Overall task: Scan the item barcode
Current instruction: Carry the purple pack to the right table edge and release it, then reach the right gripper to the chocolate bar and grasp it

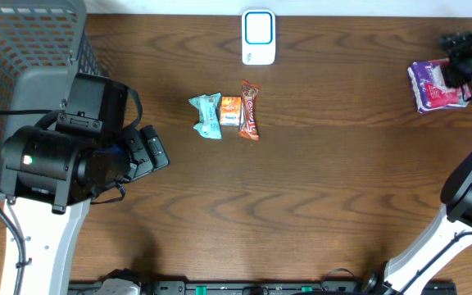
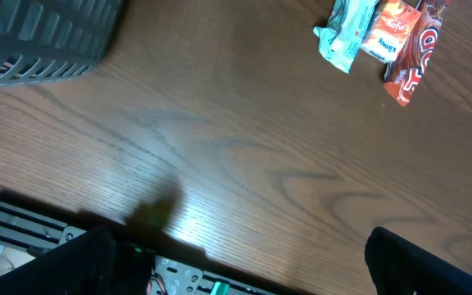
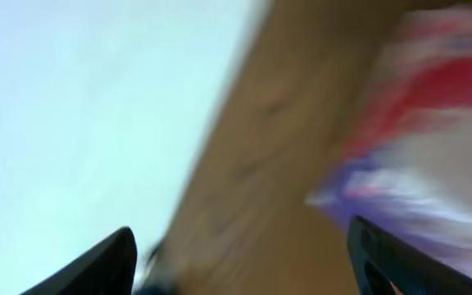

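Observation:
Three small items lie side by side mid-table: a teal packet [image 1: 206,115], an orange packet [image 1: 230,111] and a red-brown bar [image 1: 250,110]. A white scanner with a blue outline [image 1: 258,37] stands at the far edge. At the far right lies a purple-and-red packet [image 1: 434,86], and my right gripper [image 1: 465,56] hovers over its far side. In the blurred right wrist view this gripper [image 3: 240,233] is open, with bare wood between its fingers and the purple packet [image 3: 433,139] beyond. My left gripper [image 1: 154,149] is open over bare wood at the left, with the teal packet [image 2: 347,33] far ahead.
A grey wire basket [image 1: 23,65] fills the far left corner and shows at the upper left of the left wrist view [image 2: 39,41]. A black rail [image 1: 244,287] runs along the table's near edge. White floor shows past the table edge [image 3: 72,106].

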Available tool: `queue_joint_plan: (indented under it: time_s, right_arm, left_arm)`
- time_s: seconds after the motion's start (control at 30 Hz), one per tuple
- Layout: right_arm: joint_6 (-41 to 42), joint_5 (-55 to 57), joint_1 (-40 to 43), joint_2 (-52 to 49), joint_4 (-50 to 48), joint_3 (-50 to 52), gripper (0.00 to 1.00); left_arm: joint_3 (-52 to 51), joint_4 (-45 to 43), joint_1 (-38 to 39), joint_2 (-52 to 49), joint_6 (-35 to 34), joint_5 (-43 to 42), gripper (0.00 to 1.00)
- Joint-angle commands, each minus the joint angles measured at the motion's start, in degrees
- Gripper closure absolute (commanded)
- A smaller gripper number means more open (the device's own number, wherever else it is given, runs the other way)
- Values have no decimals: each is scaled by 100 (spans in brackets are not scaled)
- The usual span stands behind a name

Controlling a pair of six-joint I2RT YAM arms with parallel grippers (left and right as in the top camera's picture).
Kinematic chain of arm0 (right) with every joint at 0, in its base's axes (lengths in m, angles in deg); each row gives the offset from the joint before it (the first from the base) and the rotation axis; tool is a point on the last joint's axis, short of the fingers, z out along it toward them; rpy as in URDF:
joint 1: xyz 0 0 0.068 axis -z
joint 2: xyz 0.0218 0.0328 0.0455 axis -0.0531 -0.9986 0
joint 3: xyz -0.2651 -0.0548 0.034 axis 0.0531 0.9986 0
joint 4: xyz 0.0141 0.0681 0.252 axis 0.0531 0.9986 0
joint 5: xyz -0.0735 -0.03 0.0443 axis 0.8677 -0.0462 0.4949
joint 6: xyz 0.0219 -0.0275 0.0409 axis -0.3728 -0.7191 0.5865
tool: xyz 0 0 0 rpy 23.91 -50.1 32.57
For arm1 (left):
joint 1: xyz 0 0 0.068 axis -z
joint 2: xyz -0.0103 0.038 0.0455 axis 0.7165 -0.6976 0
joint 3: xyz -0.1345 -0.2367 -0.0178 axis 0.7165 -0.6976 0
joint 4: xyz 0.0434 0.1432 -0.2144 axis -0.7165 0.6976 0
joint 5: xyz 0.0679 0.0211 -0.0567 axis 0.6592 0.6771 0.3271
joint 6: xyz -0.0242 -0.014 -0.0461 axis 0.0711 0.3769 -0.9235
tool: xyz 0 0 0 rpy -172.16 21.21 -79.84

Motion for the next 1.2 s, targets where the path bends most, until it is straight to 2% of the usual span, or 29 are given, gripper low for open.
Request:
queue_joint_plan:
  time_s: [0.0,0.17,0.4,0.47,0.57,0.63,0.77,0.9,1.07,1.17]
  right_arm:
    - [-498,-2277,-195,55,-267,-46,21]
    - [-859,-3294,-750,55,-289,-46,8]
    - [-1869,-3294,-1937,55,442,-44,9]
    - [-2216,-2861,-2310,55,874,-44,9]
    - [-2677,-1615,-2885,52,1663,-44,8]
    - [-2789,-192,-3346,52,2179,-44,8]
    - [-2787,1803,-4179,50,2677,-33,9]
    - [-2704,2752,-4852,37,2688,0,10]
    - [-2500,3029,-5357,-7,2695,0,26]
    - [-2378,3342,-5482,-57,2769,2,27]
  left_arm:
    - [7,13,-24,-13,-33,70,2]
    - [7,13,-24,-13,-33,70,2]
    - [7,13,-24,-13,-33,70,2]
    - [7,13,-24,-13,-33,70,2]
    - [7,13,-24,-13,-31,70,2]
    - [7,13,-24,-13,-31,70,2]
    - [7,13,-24,-13,-33,70,2]
    - [7,13,-24,-13,-33,70,2]
    - [7,13,-24,-13,-33,70,2]
    - [7,13,-24,-13,-33,70,2]
